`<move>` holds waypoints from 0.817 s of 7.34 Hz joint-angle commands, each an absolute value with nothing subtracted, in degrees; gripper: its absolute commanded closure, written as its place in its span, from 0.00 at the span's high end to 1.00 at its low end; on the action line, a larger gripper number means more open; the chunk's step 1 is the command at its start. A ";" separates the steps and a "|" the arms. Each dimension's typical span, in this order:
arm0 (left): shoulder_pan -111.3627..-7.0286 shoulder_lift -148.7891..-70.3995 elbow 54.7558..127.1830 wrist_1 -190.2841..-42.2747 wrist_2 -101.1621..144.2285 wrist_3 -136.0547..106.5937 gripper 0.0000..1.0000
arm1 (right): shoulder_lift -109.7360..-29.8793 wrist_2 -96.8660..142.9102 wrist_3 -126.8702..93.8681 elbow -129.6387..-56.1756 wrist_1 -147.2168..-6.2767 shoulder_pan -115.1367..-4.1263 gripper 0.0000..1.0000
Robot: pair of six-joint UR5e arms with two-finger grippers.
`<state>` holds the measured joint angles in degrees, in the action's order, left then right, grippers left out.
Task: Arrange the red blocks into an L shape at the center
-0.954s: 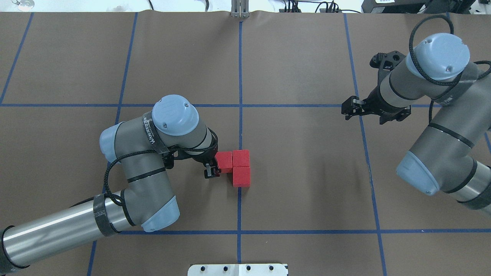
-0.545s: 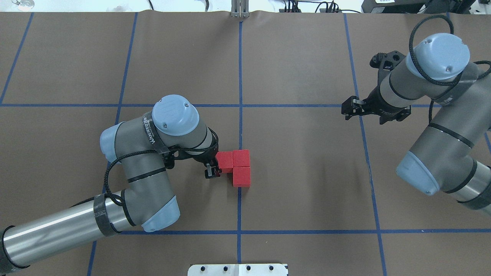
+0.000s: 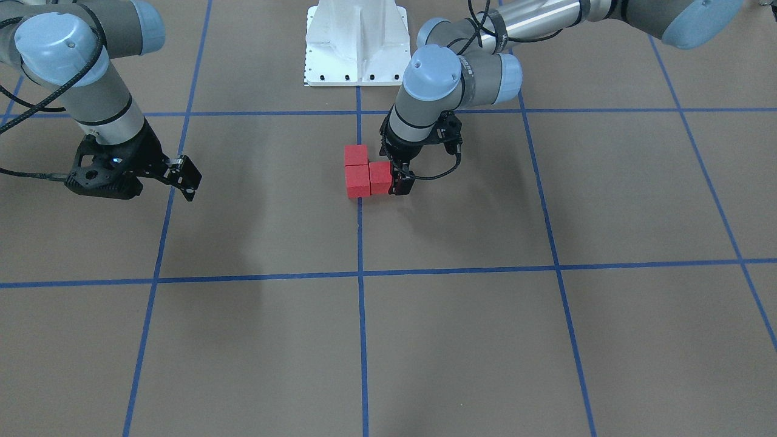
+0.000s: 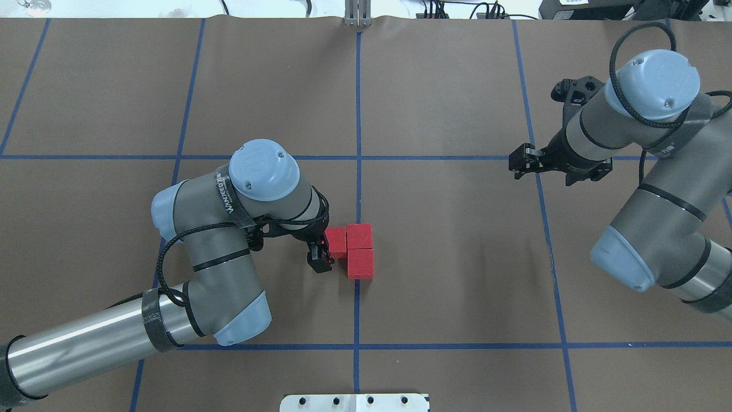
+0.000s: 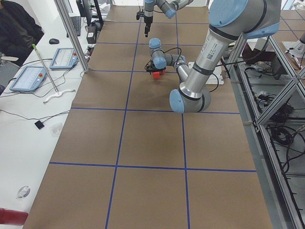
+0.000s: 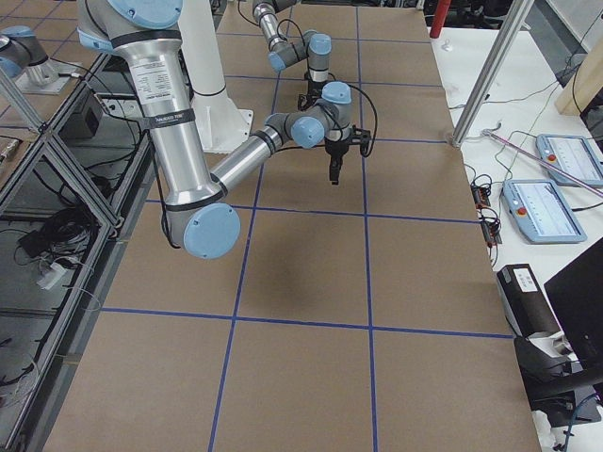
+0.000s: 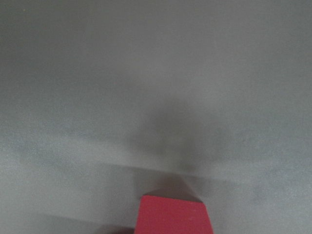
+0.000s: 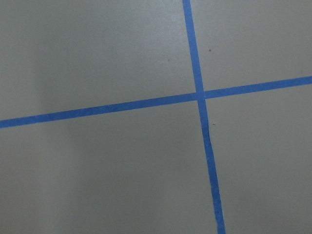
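Three red blocks lie together in an L on the brown centre, against the blue tape line (image 4: pixel 358 194). The corner block (image 4: pixel 359 235) has one block (image 4: pixel 360 264) on its near side and another block (image 4: pixel 338 241) toward my left arm. The same L (image 3: pixel 358 180) shows in the front view. My left gripper (image 4: pixel 321 258) is low at the outer near corner of that left block (image 3: pixel 379 177), touching or almost touching it; I cannot tell whether its jaws are open or shut. The left wrist view shows one red block (image 7: pixel 173 214) at its bottom edge. My right gripper (image 4: pixel 517 163) hovers open and empty, far to the right.
The white metal base plate (image 4: pixel 354 402) lies at the near table edge. My left forearm (image 4: pixel 86 343) stretches across the near left squares. The right arm's elbow (image 4: pixel 623 260) hangs over the right side. Blue tape lines (image 8: pixel 200 92) cross under the right wrist.
My left gripper has stayed at about the same spot by the left block's corner; I cannot tell whether its jaws have moved. The blocks and the right arm have not moved.
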<state>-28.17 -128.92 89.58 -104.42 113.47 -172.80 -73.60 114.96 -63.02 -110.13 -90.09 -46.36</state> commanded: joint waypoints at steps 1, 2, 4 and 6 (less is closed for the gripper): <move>-28.56 -128.67 91.39 -104.07 113.73 -172.62 1.00 | -73.56 114.96 -63.02 -110.13 -90.09 -46.32 0.99; -28.91 -127.63 94.19 -103.19 113.99 -172.53 1.00 | -73.56 114.96 -63.10 -110.13 -90.09 -46.41 0.99; -29.70 -116.79 104.36 -102.83 117.14 -161.89 1.00 | -73.65 115.31 -62.84 -110.13 -90.09 -47.36 0.99; -31.28 -103.87 114.30 -103.01 117.95 -143.54 1.00 | -74.79 118.90 -61.79 -110.13 -90.00 -51.04 0.99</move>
<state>-30.42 -112.36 107.73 -102.90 117.28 -155.64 -73.95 116.74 -62.35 -110.13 -90.07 -48.75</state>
